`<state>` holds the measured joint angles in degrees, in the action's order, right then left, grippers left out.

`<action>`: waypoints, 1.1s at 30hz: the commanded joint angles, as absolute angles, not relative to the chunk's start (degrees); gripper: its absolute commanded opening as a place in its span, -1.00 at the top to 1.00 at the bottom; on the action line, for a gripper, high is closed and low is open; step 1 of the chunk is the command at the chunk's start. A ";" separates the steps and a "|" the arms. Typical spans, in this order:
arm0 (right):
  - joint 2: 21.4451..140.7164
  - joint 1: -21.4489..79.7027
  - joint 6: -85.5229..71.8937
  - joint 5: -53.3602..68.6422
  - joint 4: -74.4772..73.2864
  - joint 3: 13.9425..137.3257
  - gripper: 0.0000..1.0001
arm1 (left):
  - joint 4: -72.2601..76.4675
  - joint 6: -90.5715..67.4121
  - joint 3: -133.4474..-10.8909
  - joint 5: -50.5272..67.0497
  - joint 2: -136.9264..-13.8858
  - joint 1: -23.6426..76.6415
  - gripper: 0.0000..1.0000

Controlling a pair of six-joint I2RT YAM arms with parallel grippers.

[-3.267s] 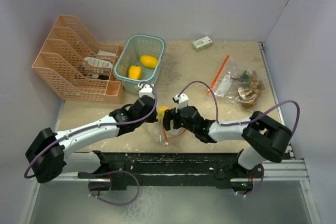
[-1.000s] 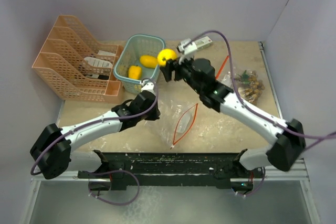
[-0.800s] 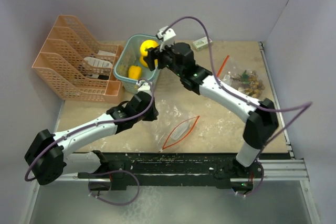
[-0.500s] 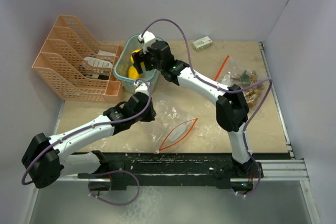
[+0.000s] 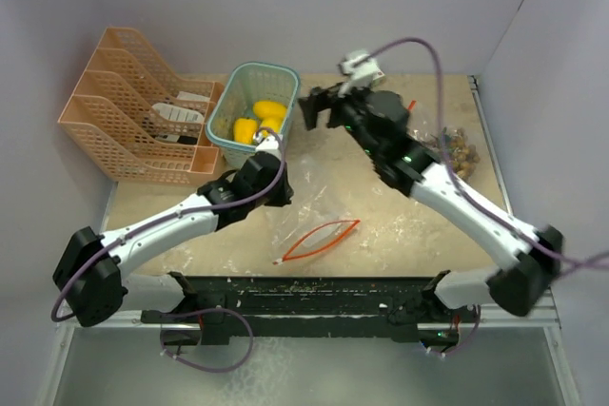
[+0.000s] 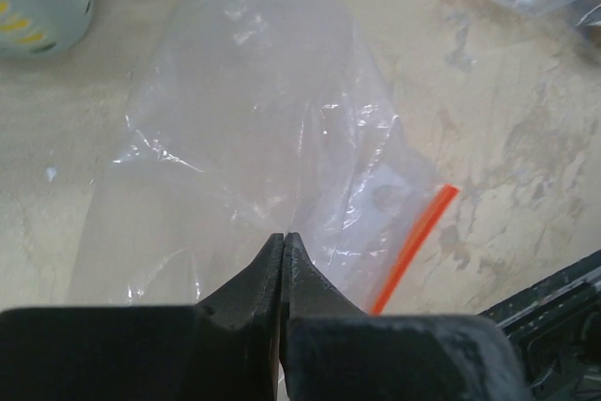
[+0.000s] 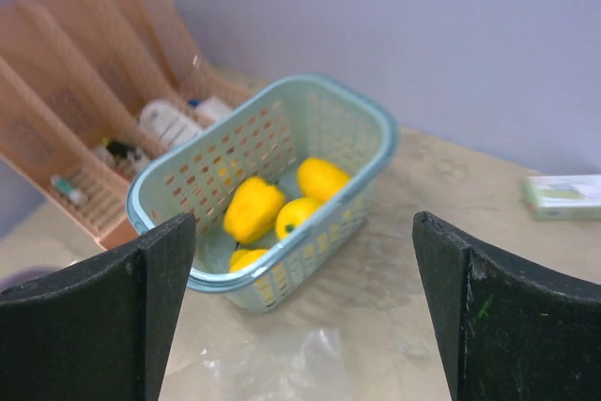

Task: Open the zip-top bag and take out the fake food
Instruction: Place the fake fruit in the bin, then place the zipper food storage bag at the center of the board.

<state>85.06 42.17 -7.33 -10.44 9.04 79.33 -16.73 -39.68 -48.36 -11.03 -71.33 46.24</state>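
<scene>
A clear zip-top bag (image 5: 306, 214) with a red zip (image 5: 319, 238) lies flat on the table's middle; I see no food inside it. My left gripper (image 5: 276, 187) is shut on the bag's film, as the left wrist view (image 6: 283, 236) shows with the bag (image 6: 272, 129) spread beyond the tips. My right gripper (image 5: 320, 109) is open and empty, hovering right of the teal basket (image 5: 285, 73). In the right wrist view the gripper (image 7: 310, 279) looks down at the basket (image 7: 376, 124), which holds several yellow fruits (image 7: 252, 208).
A second zip bag (image 5: 442, 154) holding brownish and beige toy foods lies at the right. A peach file organiser (image 5: 124, 111) stands at the back left. A small white-green box (image 7: 563, 196) lies right of the basket near the wall.
My right gripper carried a yellow fruit to the basket, let it go there, and swung back right, now open and empty. My left gripper kept its hold; the bag shifted slightly.
</scene>
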 commanded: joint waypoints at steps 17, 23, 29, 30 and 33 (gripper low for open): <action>46.21 39.47 -11.18 -39.83 -6.10 55.59 -0.95 | -17.63 -32.08 -101.69 -2.43 -109.16 34.03 0.14; 54.38 33.21 -14.96 -36.61 -9.31 55.83 -0.99 | -7.45 -38.99 -78.92 -3.82 -96.59 34.35 -0.99; 67.78 24.85 -19.50 -28.14 -8.50 55.88 -0.99 | -2.37 -41.77 -62.09 -2.89 -84.88 37.23 -0.98; 70.13 23.63 -20.06 -26.42 -6.91 55.86 -0.99 | -2.19 -42.06 -60.13 -3.35 -83.31 38.12 -0.98; 77.32 21.47 -21.10 -24.27 -3.53 57.00 -0.99 | -2.96 -43.23 -55.01 -5.38 -79.26 40.63 -0.98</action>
